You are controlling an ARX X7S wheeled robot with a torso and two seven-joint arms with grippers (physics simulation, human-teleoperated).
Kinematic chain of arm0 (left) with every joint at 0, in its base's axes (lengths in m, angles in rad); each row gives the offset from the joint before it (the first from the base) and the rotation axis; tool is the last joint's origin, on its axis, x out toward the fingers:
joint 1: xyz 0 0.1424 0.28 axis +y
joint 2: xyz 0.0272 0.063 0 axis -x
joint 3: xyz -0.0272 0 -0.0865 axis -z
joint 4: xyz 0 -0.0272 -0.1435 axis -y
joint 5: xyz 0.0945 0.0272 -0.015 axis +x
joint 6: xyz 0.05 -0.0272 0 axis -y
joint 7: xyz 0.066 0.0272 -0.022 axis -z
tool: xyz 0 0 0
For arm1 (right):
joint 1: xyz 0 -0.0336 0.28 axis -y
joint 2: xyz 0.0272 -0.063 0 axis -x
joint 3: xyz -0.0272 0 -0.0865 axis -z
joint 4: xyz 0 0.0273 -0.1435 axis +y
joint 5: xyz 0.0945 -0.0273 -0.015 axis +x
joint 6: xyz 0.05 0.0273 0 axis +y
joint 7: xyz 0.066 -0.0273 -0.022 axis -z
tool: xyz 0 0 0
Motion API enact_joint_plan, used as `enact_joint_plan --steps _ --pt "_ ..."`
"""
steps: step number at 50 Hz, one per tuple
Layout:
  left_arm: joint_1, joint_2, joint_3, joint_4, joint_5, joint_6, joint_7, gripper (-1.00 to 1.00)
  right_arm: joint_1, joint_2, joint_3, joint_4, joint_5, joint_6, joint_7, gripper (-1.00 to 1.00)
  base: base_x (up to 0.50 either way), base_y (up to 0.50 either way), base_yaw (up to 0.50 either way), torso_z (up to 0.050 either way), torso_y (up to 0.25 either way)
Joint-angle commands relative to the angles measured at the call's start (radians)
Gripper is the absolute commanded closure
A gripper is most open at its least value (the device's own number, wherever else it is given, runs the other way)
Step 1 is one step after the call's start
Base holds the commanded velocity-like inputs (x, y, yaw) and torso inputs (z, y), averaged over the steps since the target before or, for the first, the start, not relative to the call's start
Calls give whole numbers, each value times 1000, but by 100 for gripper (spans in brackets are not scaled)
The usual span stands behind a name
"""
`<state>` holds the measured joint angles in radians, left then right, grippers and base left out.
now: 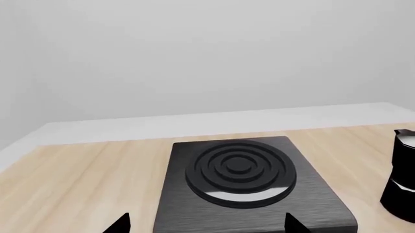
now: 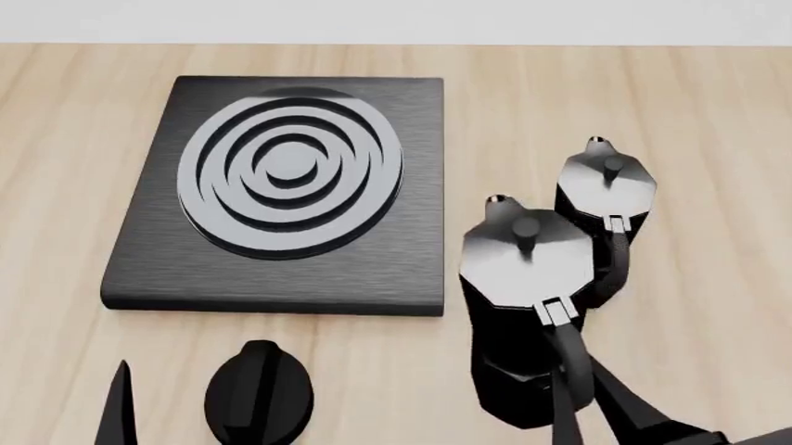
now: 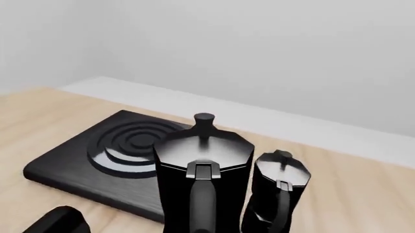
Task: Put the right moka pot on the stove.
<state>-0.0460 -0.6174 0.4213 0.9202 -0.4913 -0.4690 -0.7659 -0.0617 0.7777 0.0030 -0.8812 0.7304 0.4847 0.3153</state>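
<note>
The right moka pot (image 2: 526, 278), which I take to be the nearer one, sits toward the front edge of the table, just off the stove's (image 2: 148, 269) front right corner. Its handle points back at the robot, which is probably why the right hand (image 2: 580, 394) comes in from the front. The fingers sit on either side of that handle, but I can't tell if they're actually clamped or if the pot is off the table. The other moka pot (image 2: 606, 190) is just behind it and to its right, so close that I'd lift straight up first. The burner is bare. The left hand (image 1: 207, 224) hangs spread open and empty at the stove's front edge, near the black knob (image 2: 260, 394).
</note>
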Motion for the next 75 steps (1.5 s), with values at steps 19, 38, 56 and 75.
enact_joint_plan --steps 19,38,56,75 --pt "3 -8 2 1 -2 19 -2 -100 466 -107 -234 59 48 213 6 100 0 0 0 0 1" --pt "5 -13 3 0 -8 31 -1 -100 724 -225 -342 245 50 293 -40 100 0 0 0 1 1" --pt "2 -18 4 -2 -15 31 -3 -100 840 -303 -387 423 9 259 -104 100 0 0 0 0 1" --pt "-1 -22 15 -1 -10 34 -4 -100 937 -397 -435 616 -37 205 -164 100 0 0 0 1 1"
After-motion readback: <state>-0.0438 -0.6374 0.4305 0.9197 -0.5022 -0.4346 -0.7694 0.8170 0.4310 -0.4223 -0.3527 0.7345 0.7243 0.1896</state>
